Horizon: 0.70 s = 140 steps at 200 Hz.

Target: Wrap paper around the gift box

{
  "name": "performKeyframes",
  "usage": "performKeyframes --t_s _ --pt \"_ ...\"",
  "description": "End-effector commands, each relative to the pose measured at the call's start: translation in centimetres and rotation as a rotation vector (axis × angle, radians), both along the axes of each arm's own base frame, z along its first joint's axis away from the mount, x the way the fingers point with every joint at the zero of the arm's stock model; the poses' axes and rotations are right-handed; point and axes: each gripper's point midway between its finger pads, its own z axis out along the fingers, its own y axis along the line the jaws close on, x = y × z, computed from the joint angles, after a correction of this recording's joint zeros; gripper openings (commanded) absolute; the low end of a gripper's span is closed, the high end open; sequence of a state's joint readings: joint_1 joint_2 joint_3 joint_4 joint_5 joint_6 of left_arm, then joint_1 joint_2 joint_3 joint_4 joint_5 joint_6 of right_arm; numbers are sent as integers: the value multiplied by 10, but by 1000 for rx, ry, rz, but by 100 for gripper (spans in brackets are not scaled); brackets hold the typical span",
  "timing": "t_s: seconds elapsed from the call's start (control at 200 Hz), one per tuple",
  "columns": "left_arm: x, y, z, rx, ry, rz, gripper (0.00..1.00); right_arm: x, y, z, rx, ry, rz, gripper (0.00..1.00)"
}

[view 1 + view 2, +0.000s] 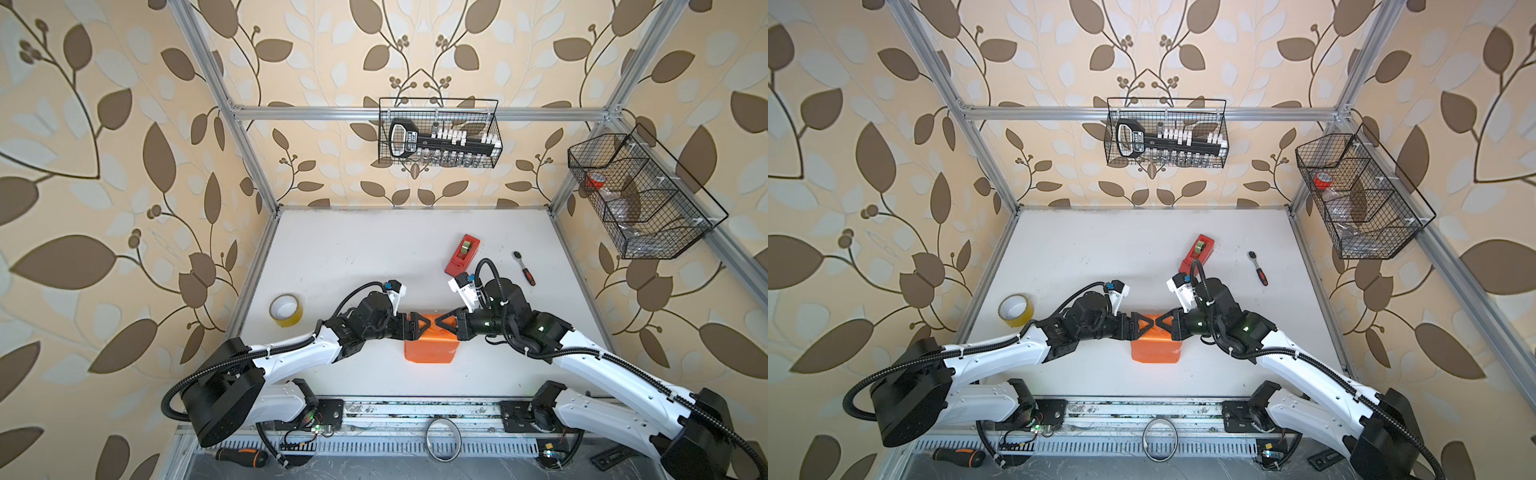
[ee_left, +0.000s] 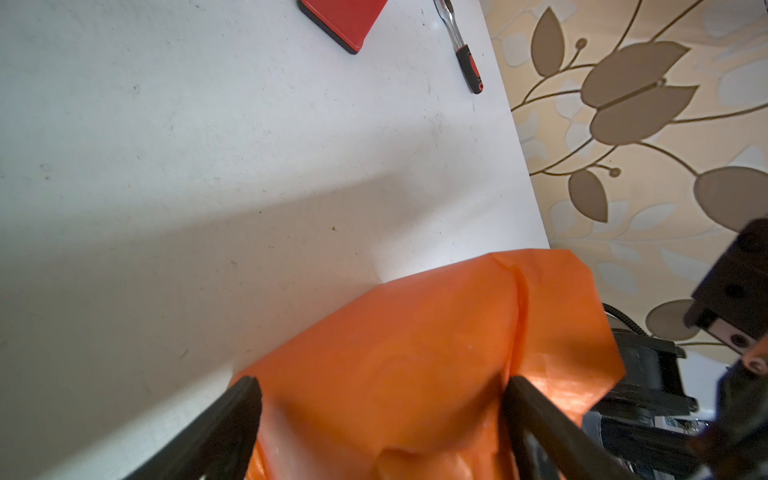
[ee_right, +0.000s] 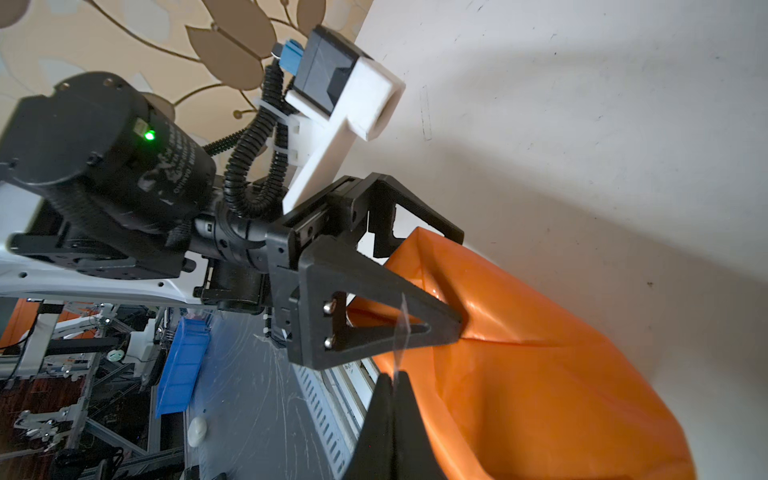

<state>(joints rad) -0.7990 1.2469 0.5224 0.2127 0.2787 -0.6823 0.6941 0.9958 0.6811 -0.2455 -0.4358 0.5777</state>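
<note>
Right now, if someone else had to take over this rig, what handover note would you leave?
Left gripper: open, jaws astride the left end of the paper.
Right gripper: shut, close to the left one, pinching what looks like a clear strip of tape.
The paper covers the gift box entirely, orange side out, at the front centre of the table; no green shows.
Done: paper folded around the box.
Left: the left end looks loose, so probably fold it flat and tape it. The tape dispenser lies farther back, to the right.
</note>
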Motion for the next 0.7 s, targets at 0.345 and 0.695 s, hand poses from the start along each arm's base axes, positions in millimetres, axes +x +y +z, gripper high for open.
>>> performKeyframes --t_s 0.345,0.695 --pt "-25 35 -65 248 139 -6 92 5 -1 -7 -92 -48 15 0" --pt "-25 34 -65 247 137 -5 92 9 -3 -18 -141 -50 14 0"
